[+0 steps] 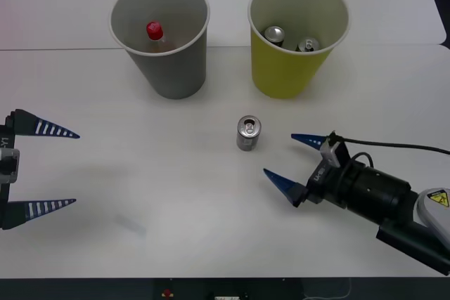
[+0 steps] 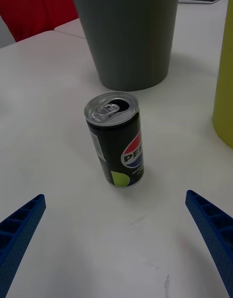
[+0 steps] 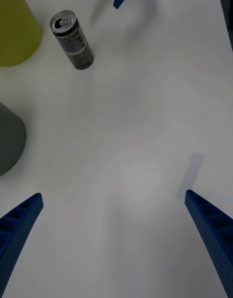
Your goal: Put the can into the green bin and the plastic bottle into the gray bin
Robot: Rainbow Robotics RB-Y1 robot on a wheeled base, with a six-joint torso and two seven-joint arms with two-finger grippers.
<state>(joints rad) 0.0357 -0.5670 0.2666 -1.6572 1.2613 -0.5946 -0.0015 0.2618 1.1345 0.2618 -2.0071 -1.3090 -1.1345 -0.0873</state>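
A dark can (image 1: 248,133) with a silver top stands upright on the white table, in front of and between the two bins. My right gripper (image 1: 280,154) is open just to the can's right, fingers pointing at it; in the right wrist view the can (image 2: 115,140) stands a short way ahead of that gripper (image 2: 115,196). The gray bin (image 1: 172,72) holds the plastic bottle (image 1: 155,31) with its red cap. The green bin (image 1: 285,72) holds two cans (image 1: 275,34). My left gripper (image 1: 76,168) is open at the table's left side, far from the can (image 3: 72,46).
The gray bin (image 2: 128,35) and green bin (image 2: 224,84) stand behind the can. The table (image 1: 176,216) is bare white between the grippers and its front edge. A black cable (image 1: 394,147) runs along the right arm.
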